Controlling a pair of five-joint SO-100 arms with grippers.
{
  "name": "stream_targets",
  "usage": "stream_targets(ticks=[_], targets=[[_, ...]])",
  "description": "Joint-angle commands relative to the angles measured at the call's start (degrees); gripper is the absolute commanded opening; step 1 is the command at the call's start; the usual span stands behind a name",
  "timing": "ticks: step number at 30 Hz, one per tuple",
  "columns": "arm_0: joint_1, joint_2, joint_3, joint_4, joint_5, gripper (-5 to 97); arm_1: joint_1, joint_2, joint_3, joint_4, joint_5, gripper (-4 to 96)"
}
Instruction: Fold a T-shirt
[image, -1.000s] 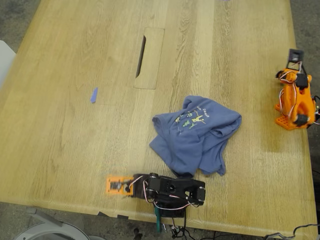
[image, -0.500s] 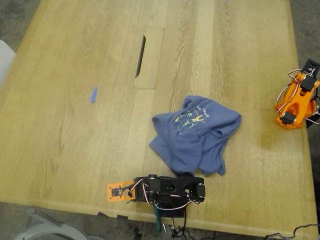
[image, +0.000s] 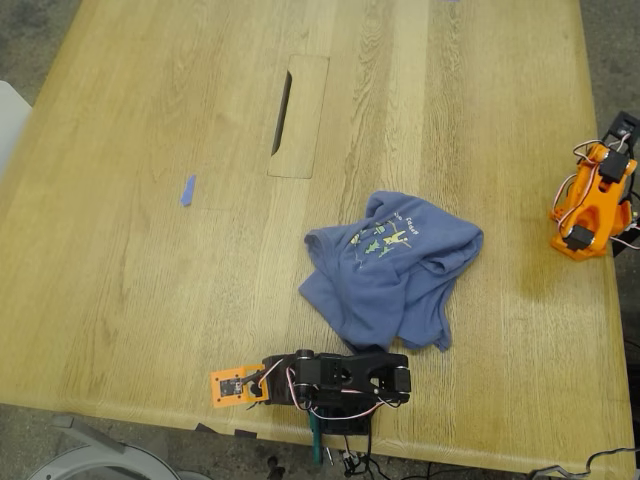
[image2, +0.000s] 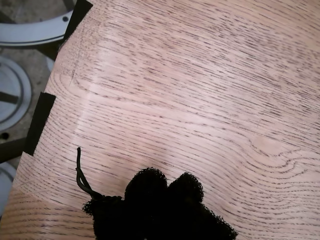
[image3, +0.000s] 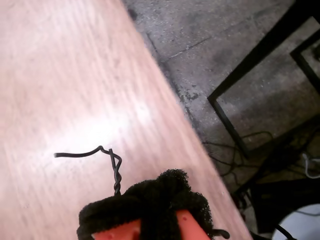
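The slate-blue T-shirt (image: 390, 265) lies crumpled in a heap on the wooden table (image: 150, 280), its green-yellow print facing up. It does not show in either wrist view. My first gripper (image: 238, 385), orange on a black arm, lies low by the near table edge, to the exterior view's left of the shirt and apart from it. Its black foam pads (image2: 147, 187) touch, with nothing between them. My second gripper (image: 620, 128), on the orange arm, is folded back at the exterior view's right edge, far from the shirt. Its foam pads (image3: 165, 192) look closed over the table edge.
A small blue tape scrap (image: 188, 190) lies at the exterior view's left. A rectangular hatch with a dark slot (image: 298, 115) sits in the tabletop behind the shirt. Black tape strips (image2: 40, 122) mark the table edge near my first gripper. A black frame (image3: 250, 65) stands on the floor beyond.
The orange second arm has swung back toward the exterior view's right edge and tilted. My first gripper has shifted slightly toward that view's left. The T-shirt has not moved.
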Motion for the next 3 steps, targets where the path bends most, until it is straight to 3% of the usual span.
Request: stream_targets(ticks=[1, 3], targets=[[-0.79, 6.59, -0.44, -1.05, -0.7, 0, -2.99, 0.44, 3.96, 0.35, 0.53, 0.3], [-0.79, 6.59, -0.18, -1.05, -0.7, 0, -3.96, 0.44, 3.96, 0.18, 0.97, 0.3]])
